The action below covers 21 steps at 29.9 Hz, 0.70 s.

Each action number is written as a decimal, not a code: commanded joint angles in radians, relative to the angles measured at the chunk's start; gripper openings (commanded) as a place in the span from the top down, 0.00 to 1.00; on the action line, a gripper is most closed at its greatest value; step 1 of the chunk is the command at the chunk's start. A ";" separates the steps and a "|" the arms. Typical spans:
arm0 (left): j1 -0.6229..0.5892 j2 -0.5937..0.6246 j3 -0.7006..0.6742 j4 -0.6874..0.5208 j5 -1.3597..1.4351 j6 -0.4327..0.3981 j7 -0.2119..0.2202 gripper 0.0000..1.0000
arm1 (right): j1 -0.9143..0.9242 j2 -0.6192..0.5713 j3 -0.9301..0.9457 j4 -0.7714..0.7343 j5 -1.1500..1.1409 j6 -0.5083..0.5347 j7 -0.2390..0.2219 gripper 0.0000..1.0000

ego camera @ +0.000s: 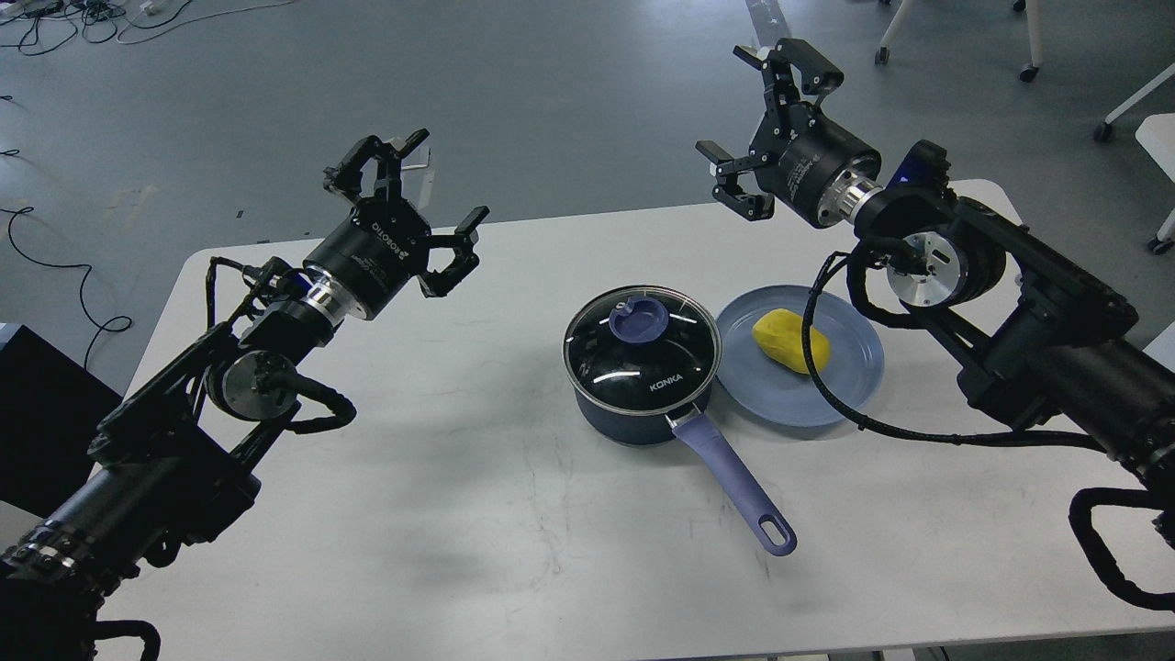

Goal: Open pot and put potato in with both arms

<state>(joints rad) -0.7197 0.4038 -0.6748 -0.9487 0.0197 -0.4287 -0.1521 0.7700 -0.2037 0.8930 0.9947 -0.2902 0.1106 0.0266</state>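
Note:
The navy pot (633, 418) stands on the white table (459, 514) at centre, closed by a glass lid (643, 349) with a blue knob (640, 319). Its lavender handle (734, 487) points toward the front right. The yellow potato (789, 340) lies on a blue-grey plate (826, 395) just right of the pot. My left gripper (418, 197) is open and empty, raised well left of the pot. My right gripper (766, 115) is open and empty, raised beyond the far table edge, above and behind the plate.
A black cable loop (826, 386) from my right arm hangs over the plate and partly crosses the potato. Chair and table legs on castors (1028, 64) stand on the grey floor at the back right. Cables (55, 266) lie on the floor at left.

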 commanded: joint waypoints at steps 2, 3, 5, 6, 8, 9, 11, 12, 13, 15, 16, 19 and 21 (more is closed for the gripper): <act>0.002 0.004 -0.005 0.001 -0.004 0.001 0.000 0.02 | 0.000 0.003 -0.003 -0.001 -0.001 0.000 -0.004 0.00; 0.003 0.004 -0.006 0.001 -0.004 -0.001 0.000 0.02 | 0.000 0.001 -0.005 -0.001 0.000 0.000 -0.004 0.00; 0.006 0.006 -0.006 0.002 -0.004 0.001 -0.003 0.02 | 0.000 0.001 -0.005 -0.001 -0.001 0.000 -0.004 0.00; 0.006 0.007 -0.008 0.002 -0.004 0.001 -0.003 0.02 | 0.000 0.001 -0.005 -0.001 -0.001 -0.002 -0.004 0.00; 0.008 0.007 -0.006 0.001 -0.003 -0.002 -0.001 0.02 | 0.000 0.003 -0.006 -0.001 -0.001 -0.002 -0.004 0.00; 0.008 0.007 -0.006 0.001 -0.003 -0.001 -0.001 0.02 | 0.002 0.003 -0.006 -0.001 -0.001 -0.002 -0.004 0.00; 0.006 0.009 -0.006 0.002 0.000 0.001 -0.001 0.02 | 0.002 0.003 -0.006 -0.001 -0.001 -0.002 -0.004 0.00; 0.006 0.007 -0.006 0.001 0.002 0.002 -0.001 0.02 | 0.002 0.001 -0.008 -0.002 -0.001 -0.002 -0.004 0.00; 0.005 0.007 -0.005 0.002 0.011 0.013 -0.003 0.02 | 0.002 0.001 -0.008 -0.002 -0.003 -0.002 -0.004 0.00; -0.004 0.010 0.004 0.001 0.028 0.050 -0.004 0.02 | 0.002 0.000 -0.009 -0.002 -0.003 -0.002 -0.004 0.00; -0.009 0.012 0.006 0.001 0.045 0.063 -0.006 0.02 | 0.002 0.000 -0.009 -0.002 -0.003 -0.002 -0.004 0.00; -0.050 0.023 -0.002 -0.011 0.248 0.134 -0.058 0.02 | 0.000 -0.006 -0.005 -0.001 -0.003 -0.003 -0.002 0.00; -0.082 0.033 0.001 -0.037 0.416 0.192 -0.148 0.02 | -0.001 -0.009 0.009 -0.001 -0.001 -0.011 -0.001 0.00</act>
<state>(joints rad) -0.7560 0.4224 -0.6733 -0.9556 0.2128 -0.3148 -0.1951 0.7713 -0.2078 0.8858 0.9925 -0.2930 0.1079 0.0229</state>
